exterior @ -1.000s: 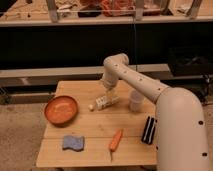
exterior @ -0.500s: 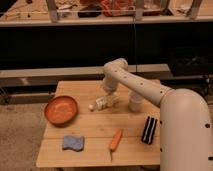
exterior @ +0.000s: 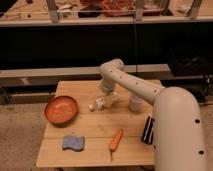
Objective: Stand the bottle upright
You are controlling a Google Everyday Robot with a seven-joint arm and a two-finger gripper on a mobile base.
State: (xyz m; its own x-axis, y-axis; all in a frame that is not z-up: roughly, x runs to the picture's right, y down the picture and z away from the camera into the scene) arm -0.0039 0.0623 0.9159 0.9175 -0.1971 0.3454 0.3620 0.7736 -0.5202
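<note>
The small cream-white bottle (exterior: 103, 103) lies on its side near the middle of the wooden table (exterior: 95, 127), its pale cap pointing left toward the bowl. My gripper (exterior: 107, 92) hangs down from the arm's bent wrist, right above and against the bottle's right end. The gripper's tip is hidden where it meets the bottle.
An orange bowl (exterior: 61, 109) sits at the left. A translucent white cup (exterior: 135, 102) stands just right of the bottle. A blue sponge (exterior: 73, 143), a carrot (exterior: 115, 140) and a black object (exterior: 148, 130) lie near the front. My arm covers the table's right side.
The gripper has shifted only slightly over the bottle's right end. The bottle still lies on its side in about the same spot.
</note>
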